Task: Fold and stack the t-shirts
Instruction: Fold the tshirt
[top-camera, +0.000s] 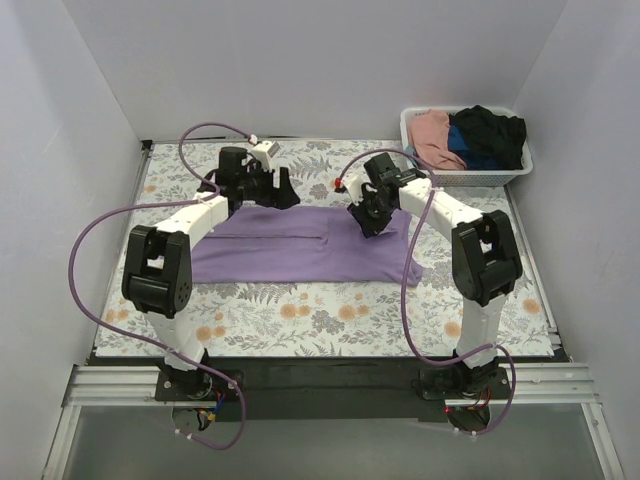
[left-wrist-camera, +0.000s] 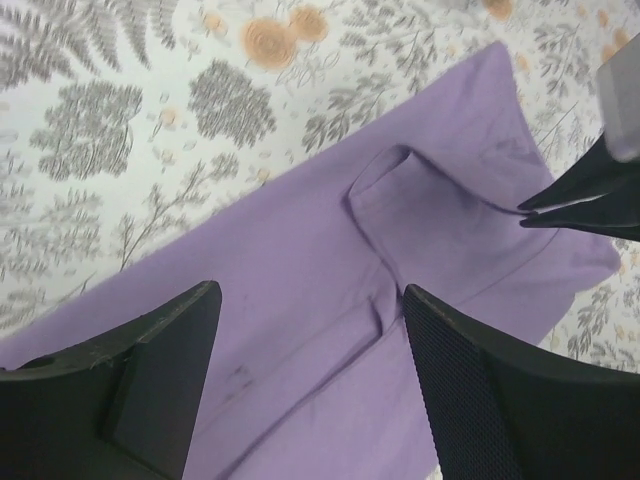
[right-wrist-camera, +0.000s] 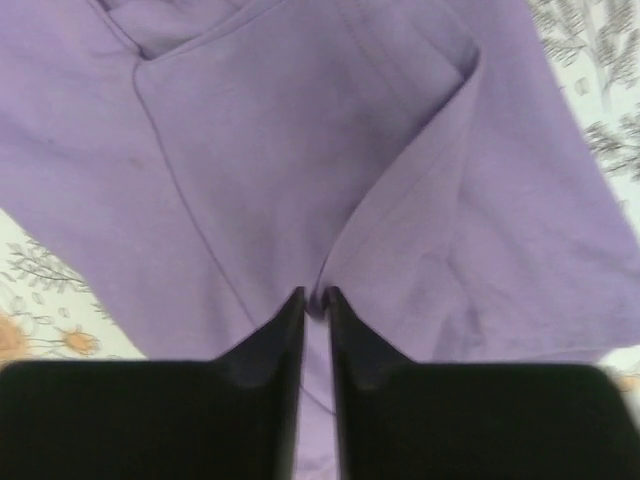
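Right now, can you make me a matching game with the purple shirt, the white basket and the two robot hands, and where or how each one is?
Things:
1. purple shirt
2. white basket
3. left gripper
4. right gripper

Place or state:
A. fingers wide apart
B. spread out on the flowery table
C. fingers nearly together, pinching a cloth fold
D. holds the pink, blue and black clothes

Pairs: 1-B, 2-D, 3-A, 4-C
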